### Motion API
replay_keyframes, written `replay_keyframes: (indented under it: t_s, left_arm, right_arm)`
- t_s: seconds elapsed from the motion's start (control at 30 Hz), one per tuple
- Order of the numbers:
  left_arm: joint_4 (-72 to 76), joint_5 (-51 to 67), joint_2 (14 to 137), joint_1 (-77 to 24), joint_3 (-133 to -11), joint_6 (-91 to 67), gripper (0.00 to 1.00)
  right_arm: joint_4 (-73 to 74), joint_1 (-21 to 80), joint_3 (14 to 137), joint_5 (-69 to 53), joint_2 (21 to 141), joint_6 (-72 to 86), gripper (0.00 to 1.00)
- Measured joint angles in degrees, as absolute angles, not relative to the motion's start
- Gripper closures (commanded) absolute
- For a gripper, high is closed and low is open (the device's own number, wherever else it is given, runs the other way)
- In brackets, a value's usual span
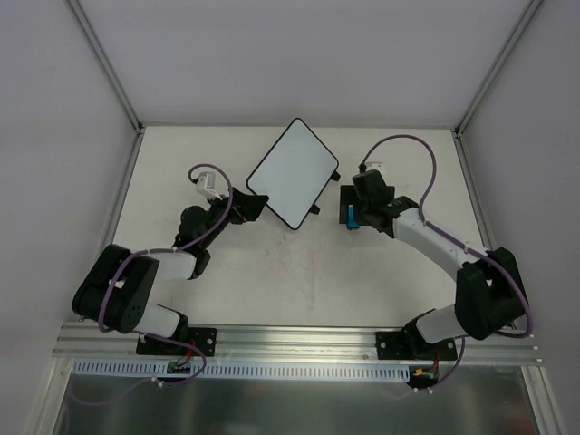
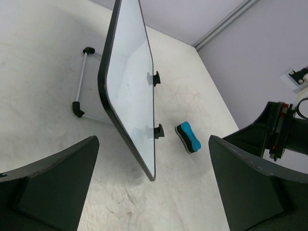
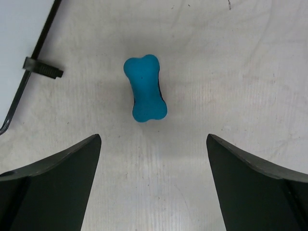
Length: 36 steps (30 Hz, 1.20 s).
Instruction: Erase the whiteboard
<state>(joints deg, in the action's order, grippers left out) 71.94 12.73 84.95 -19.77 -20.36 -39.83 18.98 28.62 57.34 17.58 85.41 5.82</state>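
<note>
The right gripper (image 3: 153, 139) hangs with its jaws spread wide and nothing in them, just over the eraser. The left gripper (image 2: 153, 139) is just as wide open and also empty, pointing at the near edge of the board (image 1: 293, 172) without touching it. The board sits towards the far middle of the table (image 1: 299, 290), turned cornerwise between the two grippers, and from the left wrist it seems propped on a thin wire leg (image 2: 82, 77). Its white face shows no marks in any view, so I would say little or nothing is left to wipe. The blue eraser (image 3: 144, 89) lies loose on the table beside the board's two small black tabs (image 2: 155, 77).
</note>
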Motion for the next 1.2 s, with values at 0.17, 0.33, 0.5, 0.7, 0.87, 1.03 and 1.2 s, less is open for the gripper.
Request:
replay_keyframes:
  t_s: [0.17,0.33,0.5,0.7,0.87,1.03,1.2]
  left_arm:
    - [57.10,10.44,71.31,-19.77,-20.29,-38.11,0.01]
    - [44.38,7.49,57.54,-19.77,-18.04,-36.47,0.01]
    - [30.02,4.82,47.59,-19.77,-17.21,-34.85,0.01]
    - [14.11,0.82,42.54,-19.77,-18.48,-31.55,0.01]
    - [3.79,-2.15,41.50,-19.77,-21.41,-28.53,0.01]
    - [-1.76,-5.78,40.23,-19.94,-22.11,-25.06,0.01]
    - [-3.99,-9.19,36.99,-20.67,-21.65,-23.05,0.01]
  right_arm:
    - [16.38,30.15,52.66,17.80,75.57,4.99,0.01]
    - [15.81,30.15,52.53,18.09,70.39,4.25,0.01]
    - [15.49,30.28,47.90,17.58,63.79,3.01,0.01]
    - [15.62,30.33,41.63,17.65,51.27,-0.38,0.01]
    - [14.68,30.33,38.63,19.57,44.40,-3.49,0.01]
    - [12.12,30.33,32.99,23.05,41.47,-4.14,0.01]
    - [8.01,30.33,24.77,24.43,38.33,-4.56,0.01]
